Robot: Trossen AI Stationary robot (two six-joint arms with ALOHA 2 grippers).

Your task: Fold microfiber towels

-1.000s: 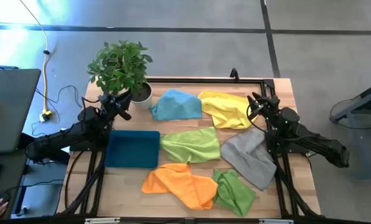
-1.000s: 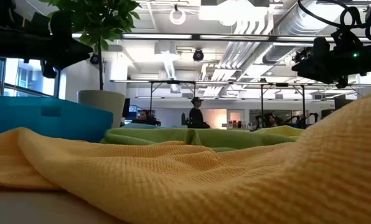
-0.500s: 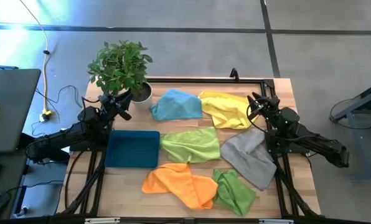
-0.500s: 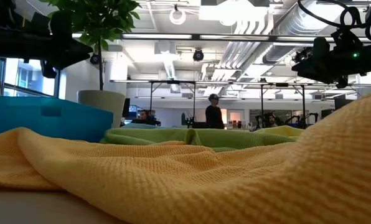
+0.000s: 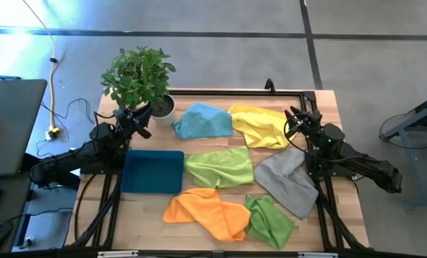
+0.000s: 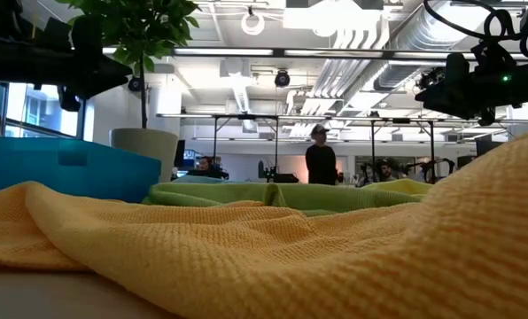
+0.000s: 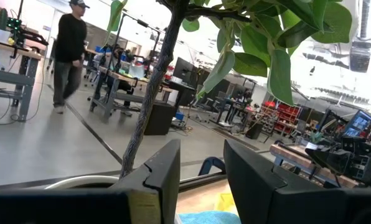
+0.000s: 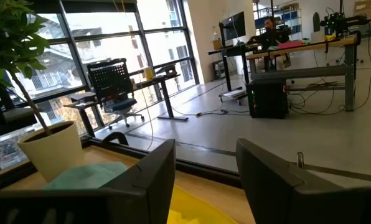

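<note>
Step in hand, as I judge it: none of the folding begun; all six microfiber towels lie loose and crumpled, both arms raised and idle.

Right gripper (image 5: 291,123): fingers parted with clear space between them in its wrist view, nothing held. It hangs over the yellow towel (image 5: 260,125), nearest cloth to it. Just behind the gripper, toward its arm's base, lies the grey towel (image 5: 289,179). Farther out across the table: blue towel (image 5: 203,120), then the plant pot (image 5: 163,107).

Left gripper (image 5: 143,119): fingers apart, a gap showing between them, empty. It sits beside the plant pot, above the table's far corner; the dark teal tray (image 5: 153,171) lies just on its near side.

Centre lime towel (image 5: 219,166) lies between the two arms. Orange towel (image 5: 206,213) and second lime towel (image 5: 269,221) lie at the near edge, well apart from both grippers.

Next move, my estimate: right gripper descends onto a yellow corner, pinches one layer only, and drags it flat before any fold.
</note>
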